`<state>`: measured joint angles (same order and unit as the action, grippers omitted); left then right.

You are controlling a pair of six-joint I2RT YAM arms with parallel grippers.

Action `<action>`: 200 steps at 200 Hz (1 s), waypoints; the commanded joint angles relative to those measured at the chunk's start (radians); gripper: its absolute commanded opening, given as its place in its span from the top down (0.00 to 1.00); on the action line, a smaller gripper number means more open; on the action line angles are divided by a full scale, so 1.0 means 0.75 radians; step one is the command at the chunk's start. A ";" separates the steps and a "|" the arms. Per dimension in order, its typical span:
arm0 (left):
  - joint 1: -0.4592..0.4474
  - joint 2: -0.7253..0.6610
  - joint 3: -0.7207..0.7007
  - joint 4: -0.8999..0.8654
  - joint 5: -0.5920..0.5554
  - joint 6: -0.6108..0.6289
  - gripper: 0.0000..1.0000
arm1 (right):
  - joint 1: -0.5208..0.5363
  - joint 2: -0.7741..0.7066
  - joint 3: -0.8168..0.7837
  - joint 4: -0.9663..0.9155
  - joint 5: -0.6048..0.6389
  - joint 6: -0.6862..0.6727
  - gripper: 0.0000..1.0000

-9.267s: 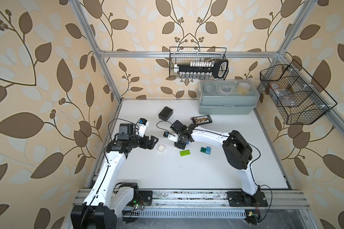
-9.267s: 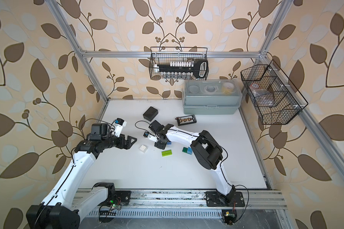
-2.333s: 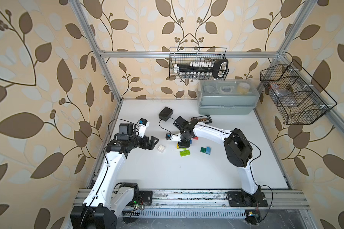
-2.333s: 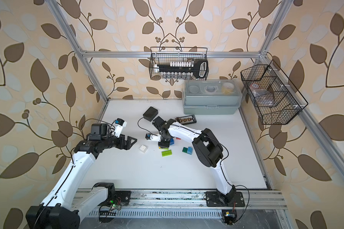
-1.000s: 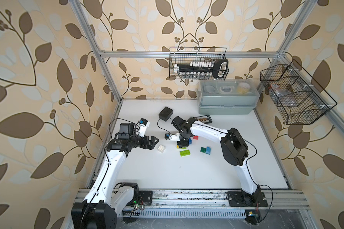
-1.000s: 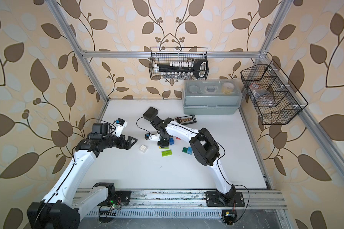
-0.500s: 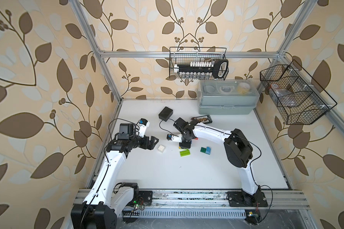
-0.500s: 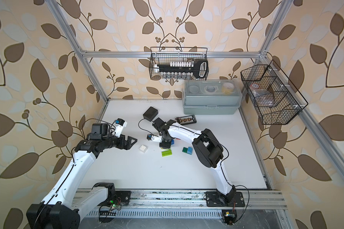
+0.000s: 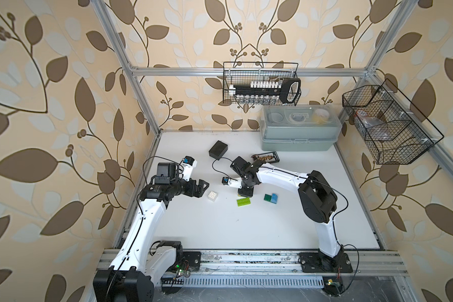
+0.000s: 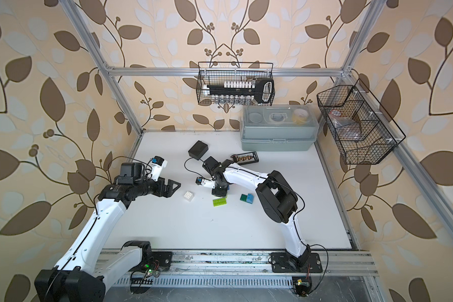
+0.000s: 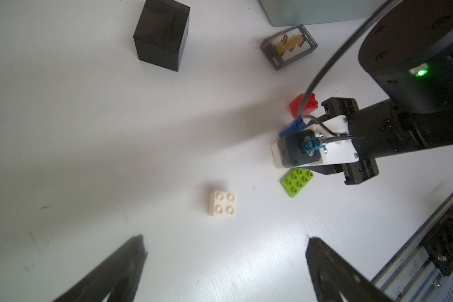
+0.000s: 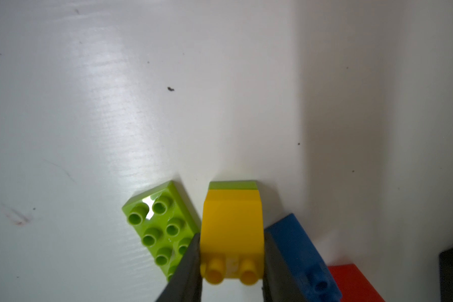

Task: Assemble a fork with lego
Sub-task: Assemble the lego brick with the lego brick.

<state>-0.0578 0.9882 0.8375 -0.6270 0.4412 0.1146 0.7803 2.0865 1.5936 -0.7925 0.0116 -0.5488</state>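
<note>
Left tool [image 9: 203,189] hovers over the left of the table [image 9: 220,230], jaws wide, holding nothing. White [image 9: 213,195] lies loose just right of it, studs up, apart from every other brick.

Mid-table, the right tool [image 12: 232,251] points down. It is set narrow, fingers [image 12: 191,261] against both sides of yellow [image 12: 232,227]. Yellow stands studs-up on a lime base [image 12: 232,185], of which only a strip shows. It looks pressed on, but I can't confirm it's fully seated. That stack is all there is of the fork so far. My read is one prong on part of the crossbar.

Loose lime [image 9: 243,202] lies flat, studs up, just near of the stack and close beside it. On the far side of the tool, blue [image 12: 298,251] stands studs-up right next to one finger, with red [image 11: 302,104] just past it. Neither is joined to anything. Further right, dark green [image 9: 267,197] and light blue [image 9: 274,198] sit side by side, touching. I can't tell whether they're joined.

Status: early, one joint at best. To do:
- finish the green crossbar (loose lime, dark green)
- add the blue and light blue prongs
- build the red-and-white stem and attach it

Most bricks are clustered near the right tool. White is the left tool's easy pick.
</note>
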 commanded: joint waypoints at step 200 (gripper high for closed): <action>-0.106 0.078 0.136 0.018 0.078 0.023 0.01 | -0.081 -0.078 0.158 0.018 0.079 0.679 0.30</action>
<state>-0.1040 1.0409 0.9249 -0.6289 0.4778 0.1253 0.7403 1.9720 1.6627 -0.7170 0.0311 -0.1646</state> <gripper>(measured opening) 0.989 0.693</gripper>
